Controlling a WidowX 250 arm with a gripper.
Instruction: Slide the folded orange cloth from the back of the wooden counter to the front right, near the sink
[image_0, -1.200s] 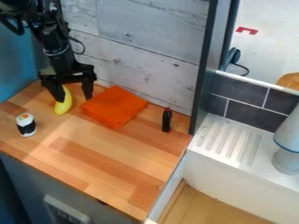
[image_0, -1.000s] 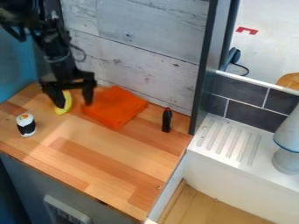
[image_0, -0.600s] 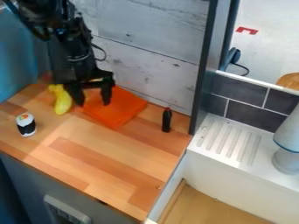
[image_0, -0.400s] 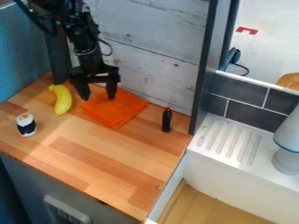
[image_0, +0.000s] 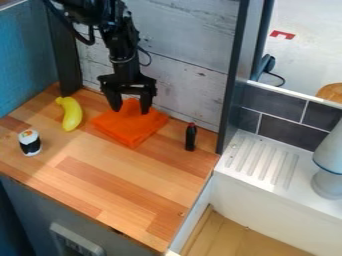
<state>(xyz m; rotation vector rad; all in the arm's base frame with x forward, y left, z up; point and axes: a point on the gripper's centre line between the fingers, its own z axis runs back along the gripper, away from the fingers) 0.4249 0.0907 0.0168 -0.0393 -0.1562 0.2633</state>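
The black gripper (image_0: 131, 112) hangs over the back part of a folded orange cloth (image_0: 130, 126), its two fingers apart and nothing between them. Whether the fingertips touch the cloth I cannot tell. Left of the cloth lies a yellow banana (image_0: 71, 114), apart from it. A sushi roll with a black band (image_0: 29, 143) stands near the left side of the wooden counter. To the right of the cloth, a small dark bottle with a red cap (image_0: 191, 137) is upright.
The wooden counter (image_0: 120, 182) is bounded by a whitewashed plank wall (image_0: 160, 55) behind and a blue panel (image_0: 25, 57) at left. A dark upright post (image_0: 235, 75) rises at right, beside a white ribbed sink ledge (image_0: 262, 161) with a grey-white object (image_0: 328, 167).
The gripper has moved right, from over the banana to over the orange cloth, uncovering the banana's upper end. The banana, cloth, roll and bottle have stayed in place.
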